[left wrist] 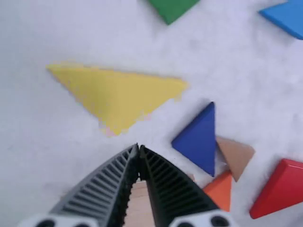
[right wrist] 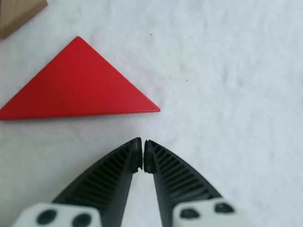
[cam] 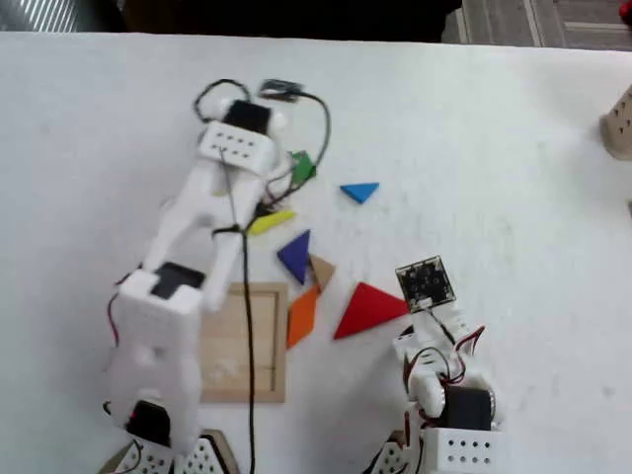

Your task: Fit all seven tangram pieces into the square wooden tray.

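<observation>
Matte white table (cam: 494, 118), dark room beyond its far edge; pale square wooden tray (cam: 262, 341) lies close to the near edge; flat, smooth pieces lie on the table off the tray's far right corner: yellow triangle (left wrist: 118, 97), dark blue triangle (left wrist: 199, 139), glossy red triangle (right wrist: 75, 85); left gripper (left wrist: 138, 150) clenched, empty, by the yellow; right gripper (right wrist: 143, 146) clenched, empty, by the red.

White table (cam: 513, 197) w/ tan perforated obj (cam: 619, 125) at far-right edge.

Left claw (left wrist: 138, 151), right claw (right wrist: 143, 147): seemingly closed
</observation>
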You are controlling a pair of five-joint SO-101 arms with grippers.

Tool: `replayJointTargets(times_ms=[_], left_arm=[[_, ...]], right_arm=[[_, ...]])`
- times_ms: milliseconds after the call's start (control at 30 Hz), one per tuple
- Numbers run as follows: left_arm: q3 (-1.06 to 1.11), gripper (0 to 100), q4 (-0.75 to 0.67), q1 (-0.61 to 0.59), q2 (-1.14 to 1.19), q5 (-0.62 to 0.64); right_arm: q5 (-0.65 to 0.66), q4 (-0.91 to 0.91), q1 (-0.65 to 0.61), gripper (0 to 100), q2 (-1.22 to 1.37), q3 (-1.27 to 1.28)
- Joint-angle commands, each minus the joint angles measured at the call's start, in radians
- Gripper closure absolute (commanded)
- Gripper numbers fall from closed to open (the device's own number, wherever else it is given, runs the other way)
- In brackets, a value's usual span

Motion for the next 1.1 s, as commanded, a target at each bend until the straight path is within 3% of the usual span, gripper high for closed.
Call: replayJointTargets(times_ms=[0, 167, 400, 500, 667, 800, 933, 1067], left_arm=[[0.348, 98, -0.158, -0.059, -0.298, -0.132], [0.825, 98, -0.336, -0.102, -0.611, -0.175], [1.234, 98, -0.354, -0.111, -0.888, -0.499], [1.339, 98, -0.390, -0.096, -0.938, -0.554], [1.461, 98, -0.542, -0.082, -0.911, -0.508], [1.525, 98, -0.756, -0.096, -0.854, -0.361], [1.473, 98, -0.789, -0.130, -0.839, -0.239], [1.471, 98, -0.895, -0.159, -0.839, -0.213]], right_arm=[[0.008, -0.016, 0.004, 98.1, -0.008, 0.002], [0.008, -0.016, 0.007, 98.1, -0.008, 0.002], [0.008, -0.016, 0.005, 98.1, -0.008, 0.002], [0.008, -0.016, 0.005, 98.1, -0.008, 0.002], [0.008, -0.016, 0.007, 98.1, -0.008, 0.002], [0.008, -0.016, 0.008, 98.1, -0.008, 0.002], [0.008, -0.016, 0.008, 98.1, -0.008, 0.002], [0.008, -0.016, 0.008, 98.1, -0.008, 0.002]])
